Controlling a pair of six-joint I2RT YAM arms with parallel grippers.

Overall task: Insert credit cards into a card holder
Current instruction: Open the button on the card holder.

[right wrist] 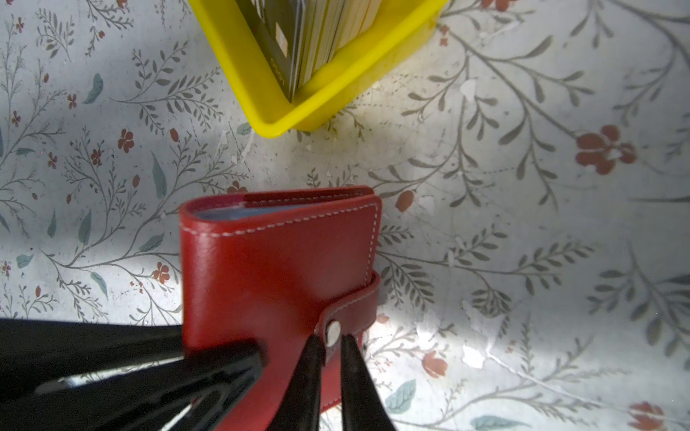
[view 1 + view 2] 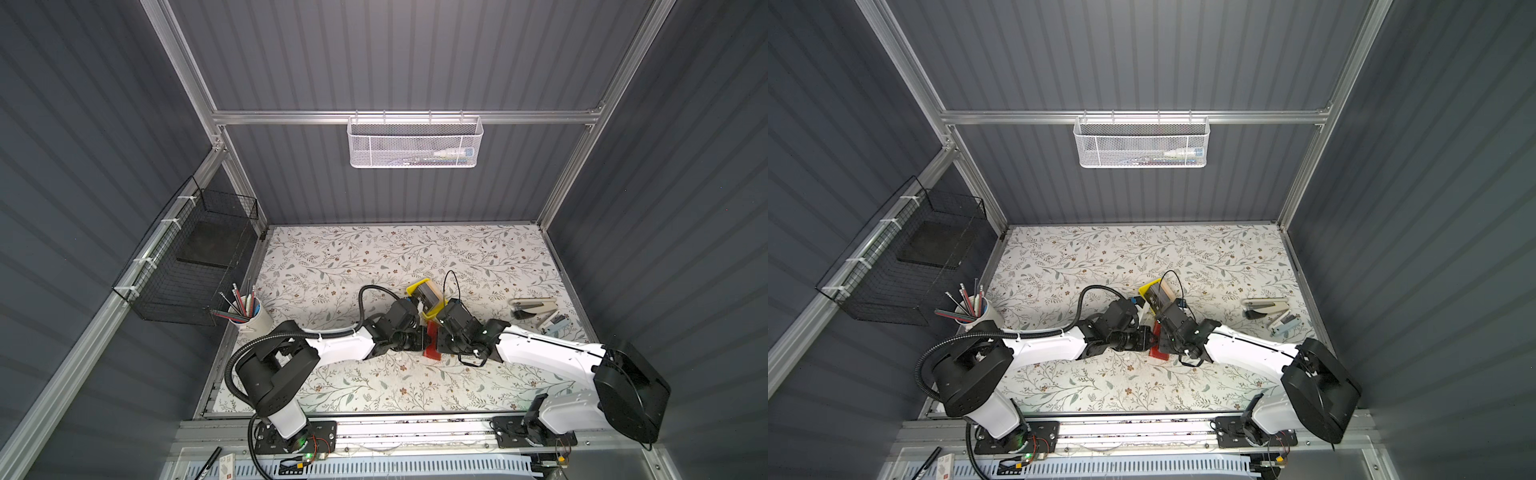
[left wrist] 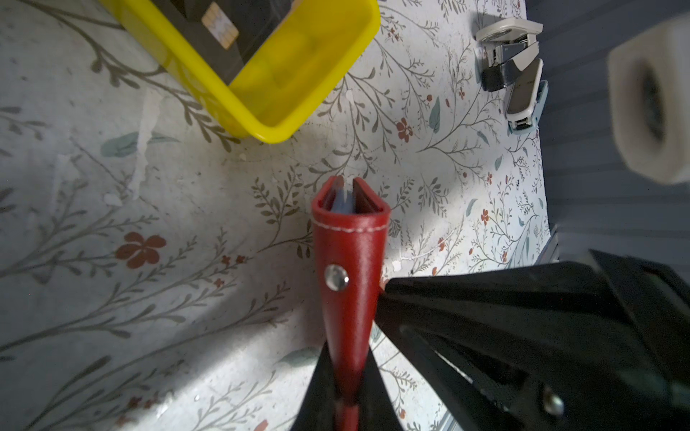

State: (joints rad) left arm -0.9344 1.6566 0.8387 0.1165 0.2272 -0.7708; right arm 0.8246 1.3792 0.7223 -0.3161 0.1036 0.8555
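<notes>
The card holder [image 1: 276,268] is a small red leather-like booklet with white stitching along its edges. It stands on edge near the middle of the table [image 2: 374,257], between the two arms. The left pincer [image 3: 346,373] is pinching its near end. The right pincer [image 1: 330,347] is almost pressed together, nipping the snap end of the strap.

The right wrist view shows the flat cover and the strap buttoned across it. The left wrist view shows the holder edge-on, with a metal stud on the red band and bluish-grey sleeves between the slightly parted covers. In both top views the arms hide all but a red sliver of it.

Just beyond the holder, on the far side, is a yellow tray [image 1: 283,123]. The credit cards [image 1: 298,37] stand on edge in it, and the front one is dark with a gold chip. Well to the right lie two staplers [image 2: 536,309]. At the left edge of the table stands a white cup of pens [image 2: 255,320].
</notes>
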